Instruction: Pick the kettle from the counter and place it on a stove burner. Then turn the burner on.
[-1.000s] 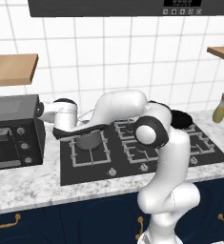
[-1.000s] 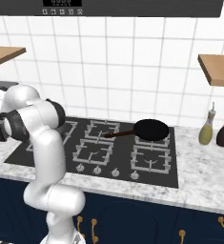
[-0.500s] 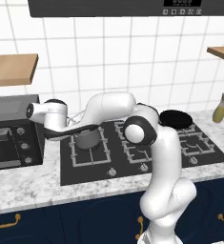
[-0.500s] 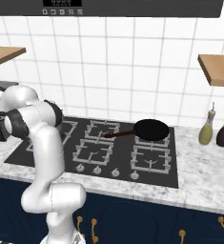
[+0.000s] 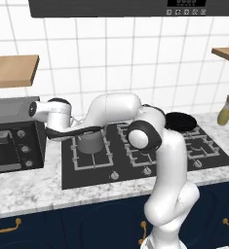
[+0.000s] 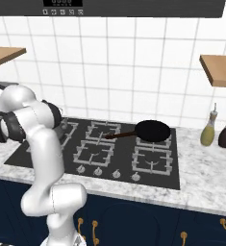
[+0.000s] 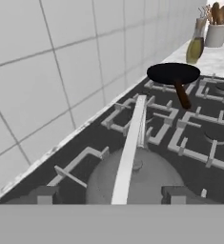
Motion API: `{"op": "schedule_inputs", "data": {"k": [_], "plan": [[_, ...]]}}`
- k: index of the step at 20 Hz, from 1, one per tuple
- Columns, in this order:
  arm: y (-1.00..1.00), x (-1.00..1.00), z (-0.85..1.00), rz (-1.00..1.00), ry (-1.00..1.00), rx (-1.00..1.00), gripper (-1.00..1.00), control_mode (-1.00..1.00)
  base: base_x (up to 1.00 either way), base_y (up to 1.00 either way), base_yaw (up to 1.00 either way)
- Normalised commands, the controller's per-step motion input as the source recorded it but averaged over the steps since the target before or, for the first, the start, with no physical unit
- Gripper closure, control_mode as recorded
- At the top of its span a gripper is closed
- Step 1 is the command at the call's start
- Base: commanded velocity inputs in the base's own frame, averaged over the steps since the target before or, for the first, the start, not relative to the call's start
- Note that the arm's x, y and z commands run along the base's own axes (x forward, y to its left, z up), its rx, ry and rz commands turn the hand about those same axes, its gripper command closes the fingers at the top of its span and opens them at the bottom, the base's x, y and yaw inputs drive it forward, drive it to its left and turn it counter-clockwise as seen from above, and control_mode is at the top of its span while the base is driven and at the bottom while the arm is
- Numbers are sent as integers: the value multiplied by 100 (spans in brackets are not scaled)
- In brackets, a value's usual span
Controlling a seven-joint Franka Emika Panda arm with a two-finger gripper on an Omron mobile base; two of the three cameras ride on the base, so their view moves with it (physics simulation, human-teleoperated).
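Note:
The dark-grey kettle [image 5: 90, 142] stands upright on the stove burner [image 5: 80, 163], the big grate at the left of the black cooktop. My gripper [image 5: 86, 130] reaches in at a downward slant from the left, just above the kettle. In the hand view the kettle [image 7: 147, 178] sits close below, and its thin arched handle [image 7: 131, 143] runs up the middle. A dark fingertip [image 7: 43, 194] stands left of the handle and the other stands right of it, both well apart from it, so the gripper [image 7: 111, 195] is open and holds nothing. The marble counter [image 5: 33, 187] runs along the front.
A black frying pan [image 5: 180, 120] with a brown handle lies on the back right grate. A row of knobs [image 5: 114, 175] lines the cooktop's front. A toaster oven [image 5: 9, 141] stands left of my hand. Bottles [image 5: 224, 109] stand far right, and the tiled wall is close behind.
My hand has drawn back to the left, away from the kettle. Its jaws have opened off the handle. The kettle stays in place on the burner.

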Motion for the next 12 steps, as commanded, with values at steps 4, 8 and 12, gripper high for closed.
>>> {"op": "schedule_inputs", "data": {"k": [4,8,12], "plan": [[-4,-12,86,0,-10,7,-100,-100,0,0,0],[-67,-97,63,0,-1,12,-100,-100,0,0,0],[-100,-100,30,0,-2,26,-100,-100,0,0,0]]}}
